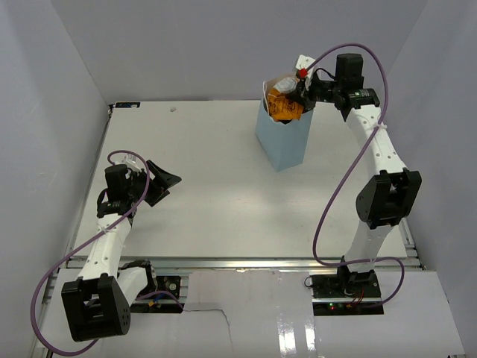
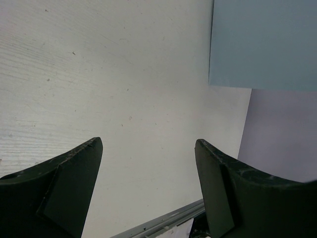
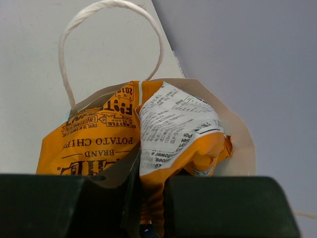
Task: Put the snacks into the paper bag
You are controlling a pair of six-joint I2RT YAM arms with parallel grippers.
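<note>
Right gripper (image 3: 148,198) is seen pinched on the orange chip bag (image 3: 99,144), which is crumpled in the mouth of the paper bag (image 1: 283,145). The packet should be lowered, centred, before release, so that the rim is not snagged or tipped.

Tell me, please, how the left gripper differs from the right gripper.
The left gripper is open and empty; the right gripper is pinched shut on the orange chip bag. The left gripper sits near the table, while the right gripper is up at the mouth of the paper bag. Both are dark two-finger grippers.
</note>
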